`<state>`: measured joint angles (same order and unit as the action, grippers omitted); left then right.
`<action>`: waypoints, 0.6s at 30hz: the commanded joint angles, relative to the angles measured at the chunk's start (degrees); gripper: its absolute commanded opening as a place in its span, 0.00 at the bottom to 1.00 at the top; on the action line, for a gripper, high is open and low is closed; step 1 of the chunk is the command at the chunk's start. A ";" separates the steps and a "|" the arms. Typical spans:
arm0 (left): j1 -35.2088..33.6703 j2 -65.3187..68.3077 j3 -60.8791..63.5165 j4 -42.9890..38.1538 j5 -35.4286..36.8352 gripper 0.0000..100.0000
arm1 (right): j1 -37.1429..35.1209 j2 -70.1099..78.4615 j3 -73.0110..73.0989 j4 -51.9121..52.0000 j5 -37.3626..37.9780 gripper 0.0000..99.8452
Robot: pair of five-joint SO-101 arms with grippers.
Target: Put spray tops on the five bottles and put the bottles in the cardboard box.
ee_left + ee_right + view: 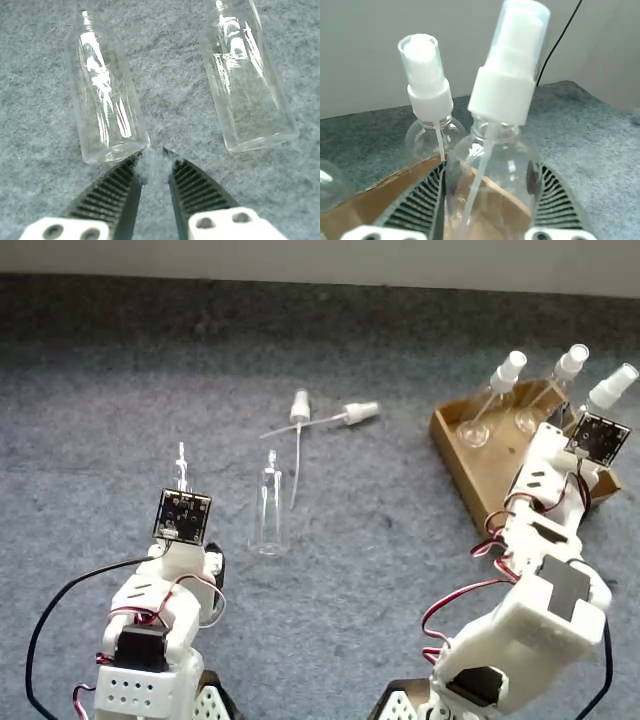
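Two clear capless bottles lie on the grey carpet, one (107, 110) just ahead of my left gripper (152, 152) and the other (247, 85) beside it. The left gripper's fingers stand a narrow gap apart with nothing between them. Two loose spray tops (300, 408) (358, 414) lie farther back. Inside the cardboard box (490, 475) my right gripper (492, 175) is shut on a capped bottle (492, 165), held upright. Two more capped bottles (490, 400) (550, 390) stand in the box, one of them (426, 130) just behind the held one.
Grey carpet covers the table, with open room in the middle between the arms. A dark strip and a pale wall run along the far edge. The box's cardboard rim (385, 187) lies close beside the right fingers.
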<state>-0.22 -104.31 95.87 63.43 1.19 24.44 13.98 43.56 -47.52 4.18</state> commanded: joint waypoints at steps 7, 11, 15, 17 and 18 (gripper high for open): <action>0.84 -0.40 1.10 -0.09 -0.35 0.00 | -2.33 -1.01 3.47 -14.55 0.18 0.13; 0.84 -0.40 1.10 -0.09 -0.35 0.00 | -1.89 -1.01 4.62 -14.73 0.18 0.13; 0.84 -0.40 1.10 0.00 -0.35 0.00 | -1.80 -0.92 4.79 -14.81 0.18 0.13; 0.84 -0.40 1.10 0.09 -0.35 0.00 | -1.80 -0.92 4.79 -14.81 0.18 0.13; 0.84 -0.40 1.10 0.18 -0.35 0.00 | -1.80 -0.92 4.79 -14.81 0.18 0.13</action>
<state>-0.22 -104.31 95.87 63.43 1.19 22.95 13.98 48.48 -60.79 4.18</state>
